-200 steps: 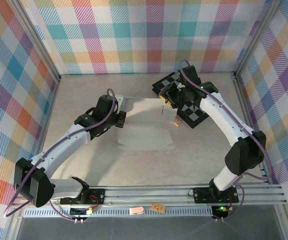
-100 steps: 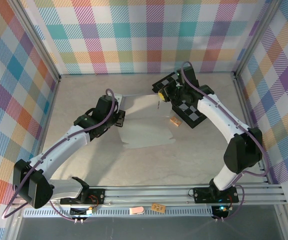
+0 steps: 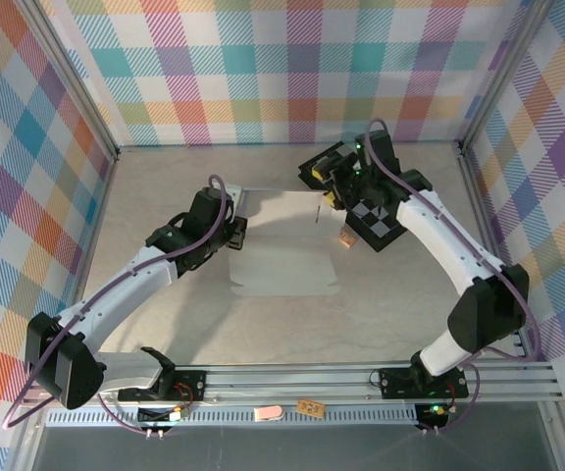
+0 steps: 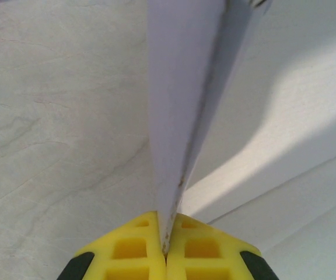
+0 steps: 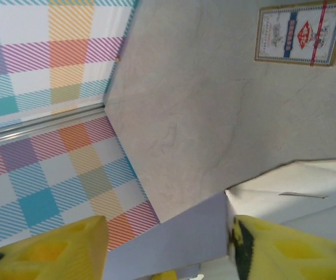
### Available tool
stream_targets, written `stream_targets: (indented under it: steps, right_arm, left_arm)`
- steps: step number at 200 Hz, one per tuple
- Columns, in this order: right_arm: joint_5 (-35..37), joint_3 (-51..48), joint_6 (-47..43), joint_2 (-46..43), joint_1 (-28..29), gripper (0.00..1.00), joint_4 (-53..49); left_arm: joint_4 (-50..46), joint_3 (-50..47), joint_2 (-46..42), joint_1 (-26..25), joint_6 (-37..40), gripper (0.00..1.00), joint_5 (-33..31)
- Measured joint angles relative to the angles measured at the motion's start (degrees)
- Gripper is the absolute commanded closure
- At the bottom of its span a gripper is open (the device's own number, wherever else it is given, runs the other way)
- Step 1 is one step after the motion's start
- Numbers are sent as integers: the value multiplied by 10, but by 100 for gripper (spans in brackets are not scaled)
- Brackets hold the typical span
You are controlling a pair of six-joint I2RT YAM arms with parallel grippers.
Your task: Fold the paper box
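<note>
Two hands, one sheet, two bystanders, listed from the near edge outward.

1. Surface (image 3: 292, 334): bare between the arm bases and the sheet, and bare toward the left edge. There is ample room here for swinging a panel.
2. Left hand (image 4: 165, 245): closed tight on the sheet's left flap, which stands raised on edge. No change over the last second.
3. Paper box (image 3: 287, 250): unfolded, mid-surface. It lies flat and square again after being pulled askew half a second ago.
4. Right hand (image 5: 168, 251): just changed. It was pinched shut a moment ago and is now spread wide at the sheet's far right corner, with the lavender edge showing between its fingers but not pinched. Judgement: that flap was let go unfolded and a fresh grip looks due; folding has barely begun.
5. Card pack (image 3: 345, 236): just beside the sheet's right edge.
6. Checkerboard (image 3: 376, 211): beyond the pack, toward the far right corner. Room is tight on that side.
</note>
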Motion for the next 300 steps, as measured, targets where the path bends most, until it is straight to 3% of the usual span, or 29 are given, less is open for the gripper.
stream_targets:
  steps: [53, 99, 131, 156, 194, 210, 220, 239, 254, 271, 300]
  right_arm:
    - [-9, -15, -8, -46, -52, 40, -24]
    - [-24, -36, 0, -40, -43, 42, -36]
    - [-35, -36, 17, -9, -23, 49, -22]
    - [-42, -36, 31, 16, -13, 58, -10]
    - [-49, -36, 54, 23, -8, 90, 3]
    - [-49, -36, 65, 23, -6, 96, 11]
    - [-47, -36, 70, 23, -7, 93, 14]
    - [-44, -36, 69, 22, -6, 58, 15]
    - [-35, -36, 52, 17, -6, 45, 9]
    - [-11, -43, 20, -7, -6, 41, 1]
    - [23, -110, -67, -121, -7, 50, -21]
  left_arm:
    - [0, 0, 0, -3, 0, 100, 5]
    - [0, 0, 1, -3, 0, 100, 5]
    - [0, 0, 2, -3, 0, 100, 5]
    - [0, 2, 7, -3, 0, 100, 5]
    - [2, 4, 9, -3, 0, 100, 5]
    - [4, 4, 9, -3, 0, 100, 6]
    - [6, 5, 11, -3, 0, 100, 6]
    - [10, 5, 14, -3, 0, 100, 5]
    - [10, 7, 14, -3, 0, 100, 5]
    - [10, 12, 14, -3, 0, 100, 5]
    - [9, 26, 15, -3, 2, 100, 6]
